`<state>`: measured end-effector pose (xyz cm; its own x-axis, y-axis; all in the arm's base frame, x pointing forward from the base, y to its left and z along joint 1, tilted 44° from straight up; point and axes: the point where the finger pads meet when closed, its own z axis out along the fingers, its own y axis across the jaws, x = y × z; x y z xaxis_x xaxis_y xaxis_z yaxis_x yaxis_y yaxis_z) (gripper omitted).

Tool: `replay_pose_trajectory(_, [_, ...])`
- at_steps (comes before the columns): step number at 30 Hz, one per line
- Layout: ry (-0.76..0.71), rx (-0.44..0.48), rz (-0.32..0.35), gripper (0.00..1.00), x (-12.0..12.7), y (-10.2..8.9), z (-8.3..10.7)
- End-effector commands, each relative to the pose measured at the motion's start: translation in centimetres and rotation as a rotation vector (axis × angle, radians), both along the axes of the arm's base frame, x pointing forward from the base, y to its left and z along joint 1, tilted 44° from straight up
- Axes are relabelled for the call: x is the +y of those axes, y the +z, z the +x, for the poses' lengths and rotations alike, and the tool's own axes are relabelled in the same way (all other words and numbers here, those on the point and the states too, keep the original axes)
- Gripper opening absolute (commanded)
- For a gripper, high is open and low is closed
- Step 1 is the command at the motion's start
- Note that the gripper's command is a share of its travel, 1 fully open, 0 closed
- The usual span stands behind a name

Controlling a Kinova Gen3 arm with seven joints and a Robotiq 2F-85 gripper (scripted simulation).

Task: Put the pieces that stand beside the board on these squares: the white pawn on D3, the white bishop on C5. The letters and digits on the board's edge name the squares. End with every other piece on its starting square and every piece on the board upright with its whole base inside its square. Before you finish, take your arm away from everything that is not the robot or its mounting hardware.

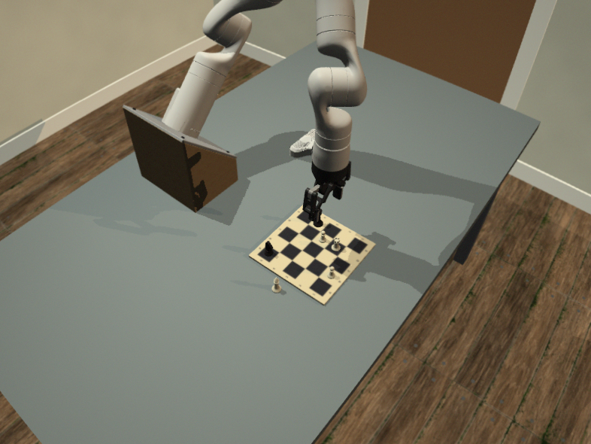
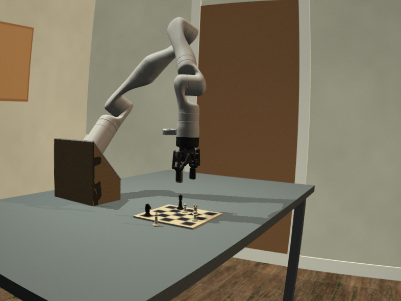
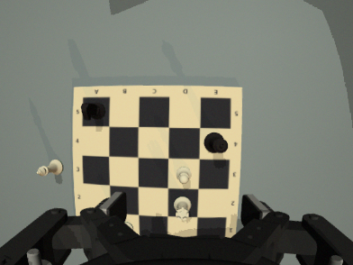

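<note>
The chessboard [image 1: 312,253] lies on the grey table. A white pawn [image 1: 322,236] stands upright on a light square in the row marked 3, and it also shows in the wrist view [image 3: 183,174]. The white bishop [image 1: 275,285] stands on the table beside the board's edge, apart from it; in the wrist view [image 3: 49,169] it is left of the board. My gripper [image 1: 313,212] is open and empty. It hangs well above the board [image 2: 183,176], over the white pawn's side of the board.
A black knight [image 1: 268,248] stands on a corner square. A tall black piece [image 2: 180,201] stands near the far edge. A white crowned piece [image 1: 335,244] and another white pawn [image 1: 331,272] stand on the board. A brown arm mount [image 1: 179,165] stands at the back left.
</note>
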<state>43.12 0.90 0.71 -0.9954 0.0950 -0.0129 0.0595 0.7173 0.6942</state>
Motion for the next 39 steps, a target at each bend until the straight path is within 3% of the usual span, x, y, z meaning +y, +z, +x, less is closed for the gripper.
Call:
replay_pose_trajectory(1, [-0.001, -0.001, -0.001, 1.00, -0.1, 0.0, 0.0])
replay_pose_trajectory(21, [0.038, -0.032, 0.000, 1.00, -0.2, -0.1, 0.0])
replay_pose_trajectory(39, [0.290, -0.244, 0.007, 1.00, -0.8, -1.2, -0.5])
